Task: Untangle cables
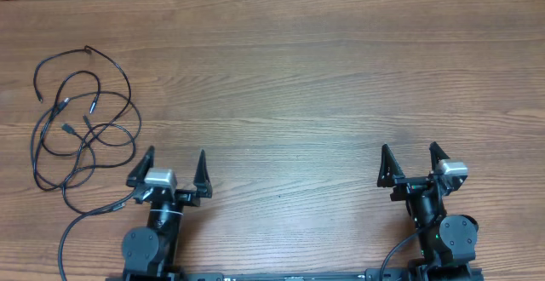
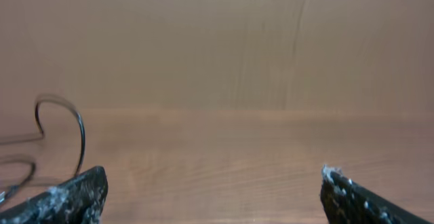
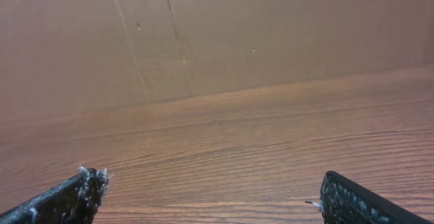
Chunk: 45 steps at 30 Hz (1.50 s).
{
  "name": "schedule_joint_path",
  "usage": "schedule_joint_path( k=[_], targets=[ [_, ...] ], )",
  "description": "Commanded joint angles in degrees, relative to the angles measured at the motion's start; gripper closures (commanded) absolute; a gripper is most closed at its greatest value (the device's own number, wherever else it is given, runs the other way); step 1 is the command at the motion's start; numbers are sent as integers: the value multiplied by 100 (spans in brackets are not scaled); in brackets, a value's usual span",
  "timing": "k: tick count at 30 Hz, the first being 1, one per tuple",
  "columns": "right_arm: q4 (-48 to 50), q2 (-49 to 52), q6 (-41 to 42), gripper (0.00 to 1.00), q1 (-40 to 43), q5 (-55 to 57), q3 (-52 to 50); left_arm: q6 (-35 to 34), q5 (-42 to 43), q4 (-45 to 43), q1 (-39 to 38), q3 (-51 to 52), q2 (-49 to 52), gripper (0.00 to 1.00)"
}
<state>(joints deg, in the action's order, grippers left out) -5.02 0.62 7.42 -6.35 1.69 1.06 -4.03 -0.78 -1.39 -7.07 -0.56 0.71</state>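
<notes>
A tangle of thin black cables lies in loops on the wooden table at the far left. Several small plugs sit among the loops. My left gripper is open and empty, just right of the tangle near the front edge. In the left wrist view a cable loop shows at the left, beyond the open fingers. My right gripper is open and empty at the front right, far from the cables. The right wrist view shows only bare wood between its open fingers.
One black cable runs from the left gripper down to the table's front edge beside the left arm base. A brown cardboard wall stands along the back of the table.
</notes>
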Motion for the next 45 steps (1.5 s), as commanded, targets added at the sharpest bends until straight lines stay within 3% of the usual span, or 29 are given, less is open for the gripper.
schedule_joint_path(
  k=[1,4,45],
  targets=[
    [35,-46,-42,0,33,-28,-61,-90,238,586,39,33,-52,0],
    [35,-46,-42,0,33,-28,-61,-433,269,568,28,33,-52,0],
    [33,-46,-42,0,33,-28,-61,-433,271,570,28,31,-50,0]
  ],
)
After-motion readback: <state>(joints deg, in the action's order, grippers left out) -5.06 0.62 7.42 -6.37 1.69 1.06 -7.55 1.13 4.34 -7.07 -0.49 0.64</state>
